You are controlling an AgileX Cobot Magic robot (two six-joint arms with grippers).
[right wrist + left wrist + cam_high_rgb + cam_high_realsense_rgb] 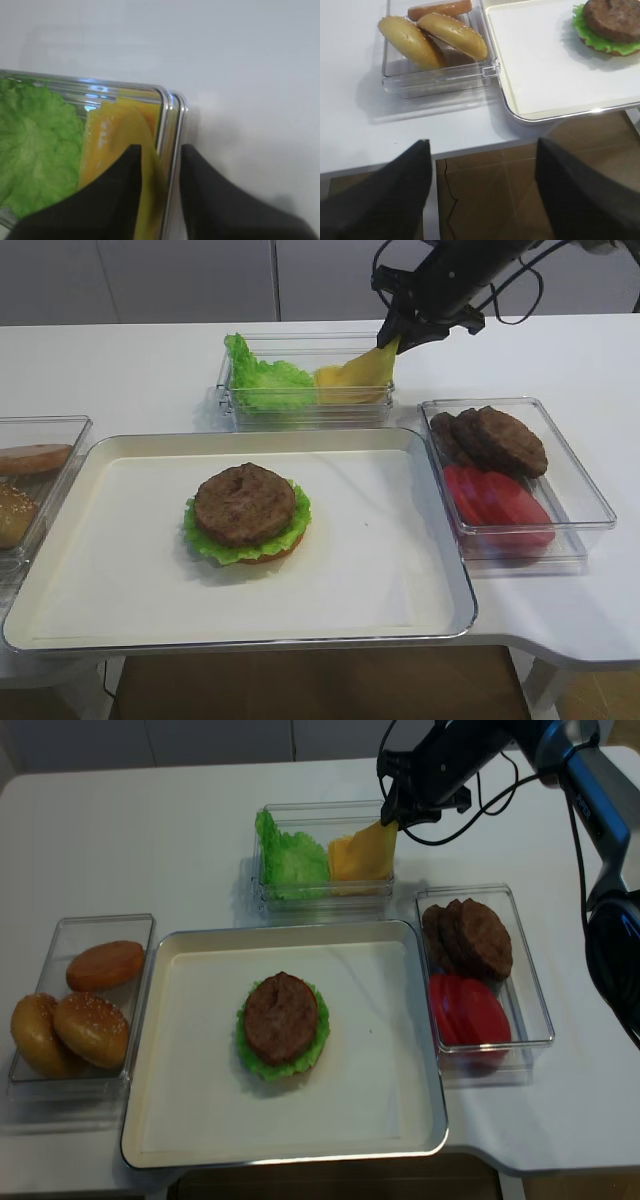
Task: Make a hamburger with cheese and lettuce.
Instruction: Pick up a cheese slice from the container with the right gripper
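Note:
The hamburger (246, 512) (283, 1025) sits mid-tray: bun base, frilly lettuce (215, 545), brown patty on top. More lettuce (262, 380) (35, 145) fills the left half of the clear back bin (300, 412). The yellow cheese (355, 372) (117, 135) lies in its right half, with one corner pulled up. My right gripper (392, 338) (161, 155) is closing on that raised corner, right at the bin's wall. My left gripper (482, 150) shows only in the left wrist view, open and empty over the table's front edge.
The hamburger rests on a metal-rimmed tray (400, 570). To the right of it, a clear bin (585, 500) holds dark patties (490, 438) and tomato slices (495, 505). To the left, another bin (40, 950) holds sesame bun halves (90, 1028).

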